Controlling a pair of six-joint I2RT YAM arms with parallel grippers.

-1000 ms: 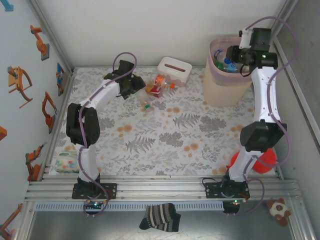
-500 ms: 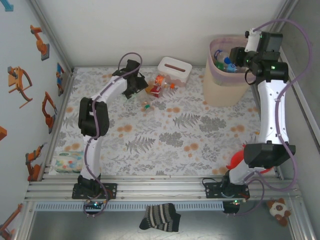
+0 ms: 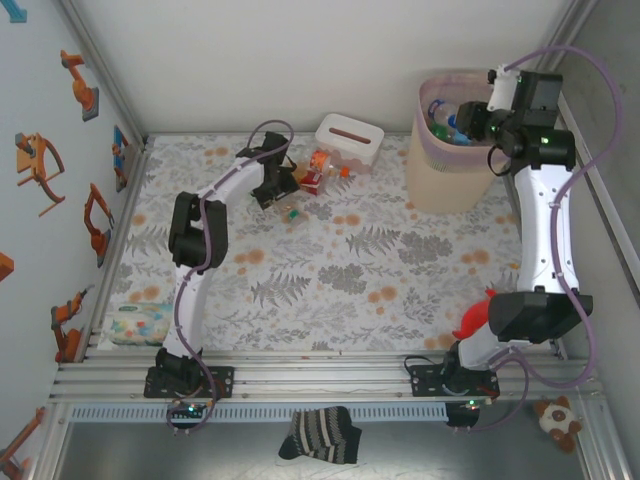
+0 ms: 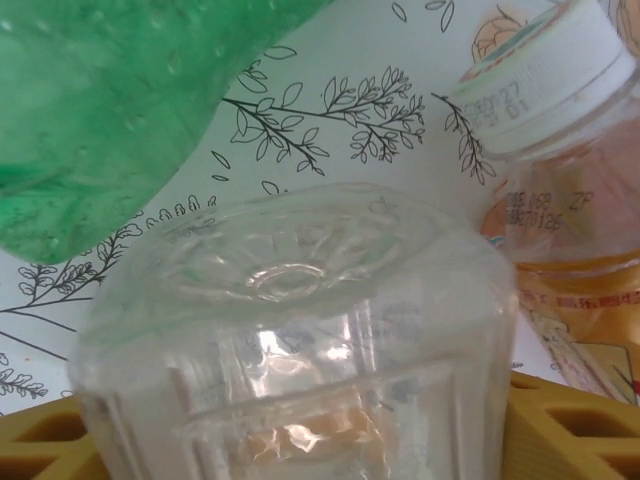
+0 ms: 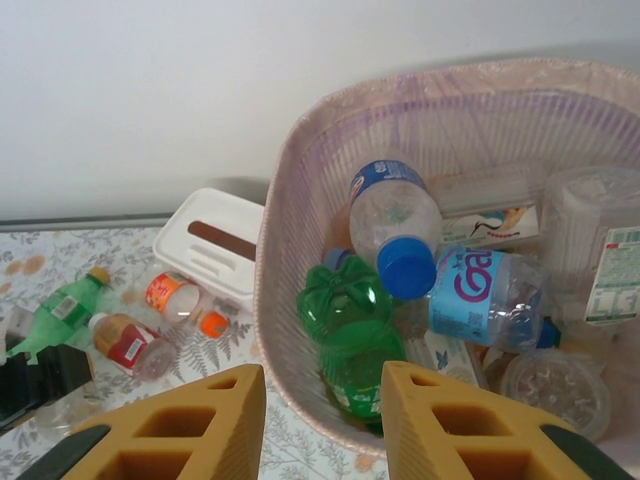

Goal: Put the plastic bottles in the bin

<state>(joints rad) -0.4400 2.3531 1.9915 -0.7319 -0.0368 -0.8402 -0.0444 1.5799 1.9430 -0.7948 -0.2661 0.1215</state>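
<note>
A clear bottle point(image 4: 290, 330) lies base-first between my left gripper's point(image 4: 300, 440) yellow fingers, which are closing on it. Next to it lie a green bottle point(image 4: 110, 110) and an amber bottle with a white cap point(image 4: 560, 150). From above, my left gripper point(image 3: 278, 185) sits at the cluster of bottles point(image 3: 312, 172) near the back. The beige bin point(image 3: 455, 180) stands at the back right. My right gripper point(image 5: 325, 420) hangs open over its rim with nothing in it. Inside lie a green bottle point(image 5: 350, 320), a blue-capped clear bottle point(image 5: 395, 225) and others.
A white tissue box point(image 3: 350, 140) stands just behind the bottle cluster. A tissue pack point(image 3: 137, 324) lies at the near left edge, and a red object point(image 3: 480, 318) sits by the right arm's base. Walls close in the left, back and right sides.
My left arm has reached further right into the bottle cluster and its jaws have narrowed around the clear bottle. The right arm has risen slightly over the bin.
</note>
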